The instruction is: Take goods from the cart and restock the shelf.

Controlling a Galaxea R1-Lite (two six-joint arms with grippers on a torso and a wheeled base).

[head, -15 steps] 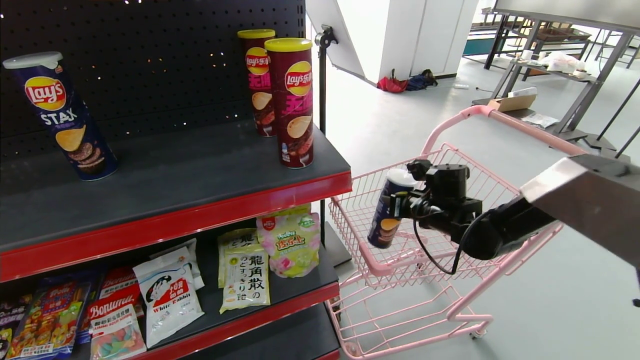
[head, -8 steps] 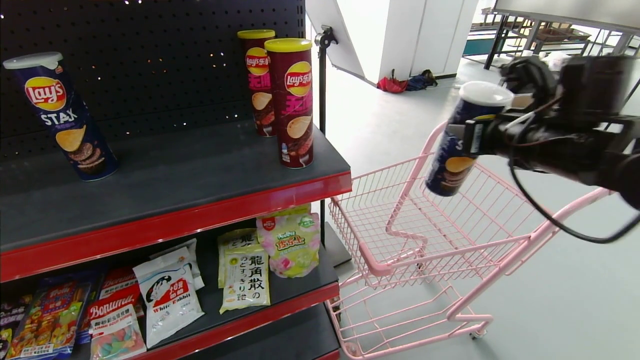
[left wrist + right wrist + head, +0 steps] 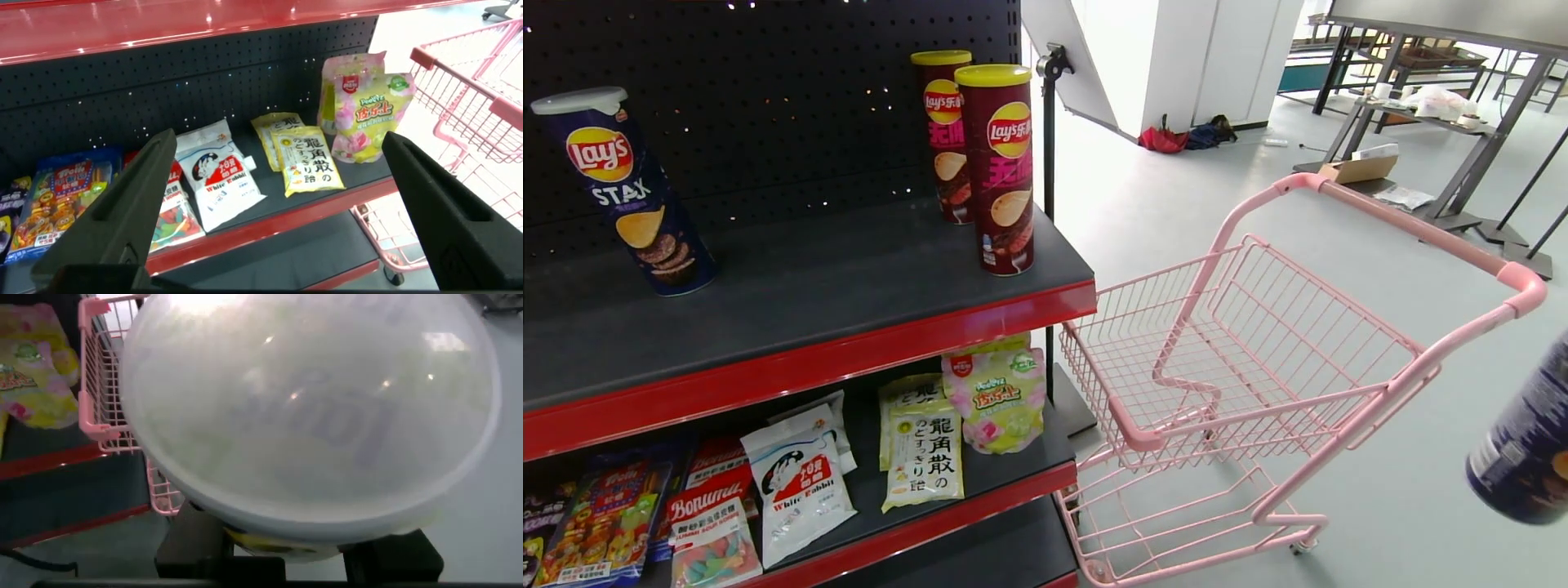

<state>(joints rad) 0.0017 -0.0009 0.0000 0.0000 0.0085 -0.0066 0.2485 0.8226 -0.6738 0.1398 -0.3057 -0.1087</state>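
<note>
**1. Change.** One second ago the right pincer held the dark-blue crisp can low inside the cart basket. Half a second ago it had raised the can above the cart handle, at about 2 o'clock in the head view. The arm has now swung out past the right edge. We see only the lower end of the crisp can [image 3: 1527, 449] at 4 o'clock, outside the cart [image 3: 1258, 327] and well apart from the shelf [image 3: 809, 278]. Cart and shelf stand where they stood.

**2. Pincer state.** In the right wrist view the can's translucent lid [image 3: 310, 408] faces the camera. The right pincer [image 3: 294, 551] is clamped on the can body just behind the lid. The left pincer [image 3: 278, 139] stands spread wide with nothing in it, facing the lower shelf [image 3: 270, 224] and its snack bags [image 3: 221, 175].

**3. Meaning for the task.** We judge the pick from the cart complete. The carry to the shelf and the placing are not yet done.

- The top board carries a matching blue can [image 3: 621, 192] at 9 o'clock.
- It also carries two maroon cans [image 3: 996, 163] at 12 o'clock.
- The bare board between them looks the fitting target.

The held can must travel back across the cart toward 10 o'clock. The main risk we foresee is striking the maroon cans, which stand near the shelf's cart-side end.
</note>
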